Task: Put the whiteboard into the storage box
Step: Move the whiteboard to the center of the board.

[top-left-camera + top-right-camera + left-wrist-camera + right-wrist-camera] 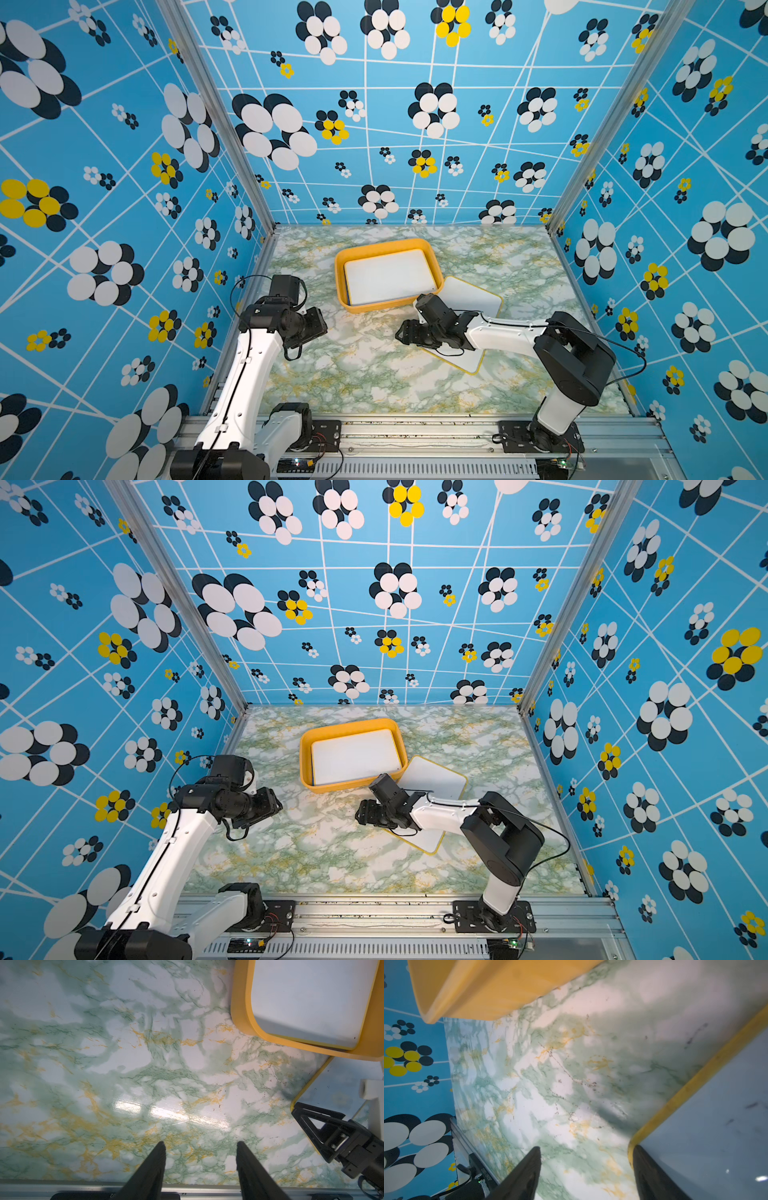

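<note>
Here, storage box holding whiteboard, loose whiteboard just beside, left claw, right claw both parted, empty.

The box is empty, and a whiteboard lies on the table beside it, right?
No, the box is not empty: one whiteboard lies in it, as both top views show. A second whiteboard does lie on the table beside it.

In both top views the right arm hides the middle of the yellow-edged whiteboard; the right wrist view crops and blurs the storage box.
</note>
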Available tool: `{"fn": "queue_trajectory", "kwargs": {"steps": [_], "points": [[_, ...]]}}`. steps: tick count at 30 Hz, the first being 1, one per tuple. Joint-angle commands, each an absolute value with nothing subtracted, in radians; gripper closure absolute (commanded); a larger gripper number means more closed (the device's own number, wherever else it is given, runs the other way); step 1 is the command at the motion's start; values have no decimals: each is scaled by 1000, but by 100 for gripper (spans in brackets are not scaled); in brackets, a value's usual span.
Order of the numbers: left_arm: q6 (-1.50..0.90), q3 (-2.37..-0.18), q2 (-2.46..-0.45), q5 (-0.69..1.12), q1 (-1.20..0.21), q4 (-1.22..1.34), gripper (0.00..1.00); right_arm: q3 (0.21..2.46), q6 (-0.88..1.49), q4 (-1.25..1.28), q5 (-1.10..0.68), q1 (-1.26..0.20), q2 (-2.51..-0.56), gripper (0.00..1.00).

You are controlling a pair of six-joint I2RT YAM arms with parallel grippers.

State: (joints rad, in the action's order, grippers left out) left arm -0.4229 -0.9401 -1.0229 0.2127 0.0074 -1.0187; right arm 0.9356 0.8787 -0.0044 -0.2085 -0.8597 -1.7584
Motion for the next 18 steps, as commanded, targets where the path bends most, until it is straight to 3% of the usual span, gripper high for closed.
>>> {"fn": "queue_trajectory", "kwargs": {"steps": [1, 18], "points": [[-456, -911, -992, 295, 17, -1040, 43, 947, 908, -76, -274, -891, -1854, 27], [-599, -793, -909, 327, -48, -987, 45, 1211, 950, 82, -315, -942, -2037, 27]]}}
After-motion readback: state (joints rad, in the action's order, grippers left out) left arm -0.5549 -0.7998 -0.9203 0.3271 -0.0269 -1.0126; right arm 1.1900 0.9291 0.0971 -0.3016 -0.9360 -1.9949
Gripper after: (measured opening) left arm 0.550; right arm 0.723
